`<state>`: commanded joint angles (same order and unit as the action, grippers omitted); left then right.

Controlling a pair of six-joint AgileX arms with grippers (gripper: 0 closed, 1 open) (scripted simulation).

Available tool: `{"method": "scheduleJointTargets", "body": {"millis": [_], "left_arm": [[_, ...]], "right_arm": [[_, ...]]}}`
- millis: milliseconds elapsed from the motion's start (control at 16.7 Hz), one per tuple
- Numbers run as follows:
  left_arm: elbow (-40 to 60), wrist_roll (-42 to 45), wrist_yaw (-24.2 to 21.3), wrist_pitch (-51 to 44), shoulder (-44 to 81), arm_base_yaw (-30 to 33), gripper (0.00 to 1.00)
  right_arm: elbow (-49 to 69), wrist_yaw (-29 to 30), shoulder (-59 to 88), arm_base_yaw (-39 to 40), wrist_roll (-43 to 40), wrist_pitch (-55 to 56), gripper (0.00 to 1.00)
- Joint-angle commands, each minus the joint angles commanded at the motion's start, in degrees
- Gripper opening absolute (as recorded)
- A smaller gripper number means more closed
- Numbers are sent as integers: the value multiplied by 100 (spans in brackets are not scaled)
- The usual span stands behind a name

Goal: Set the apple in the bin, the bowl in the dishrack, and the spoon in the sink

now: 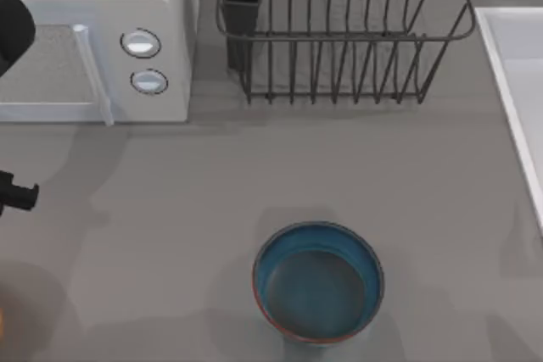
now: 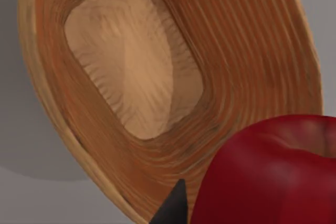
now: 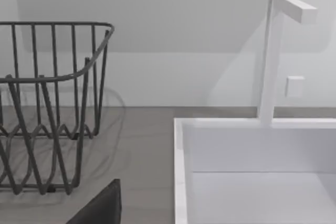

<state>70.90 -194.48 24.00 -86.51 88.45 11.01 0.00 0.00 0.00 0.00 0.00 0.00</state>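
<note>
Grey table, white microwave, pale wall.

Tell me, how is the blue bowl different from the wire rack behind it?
The bowl is round with solid walls; the dishrack is boxy and made of thin dark bars you can see through. The bowl is blue inside with a reddish-brown rim; the dishrack is all dark. The dishrack looks much wider. Both stand on the grey table, and both look empty.

No text, label, brand, number or sign can be read anywhere, neither on the microwave with its two round knobs, nor on the bowl, dishrack or sink.
</note>
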Motion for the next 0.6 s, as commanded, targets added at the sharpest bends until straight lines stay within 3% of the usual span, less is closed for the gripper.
{"method": "scheduleJointTargets", "body": {"millis": [600], "left_arm": [[-1569,592,132,1699,-121,-597,0]], "right_arm": [[0,0,0,0,0,0,100]]}}
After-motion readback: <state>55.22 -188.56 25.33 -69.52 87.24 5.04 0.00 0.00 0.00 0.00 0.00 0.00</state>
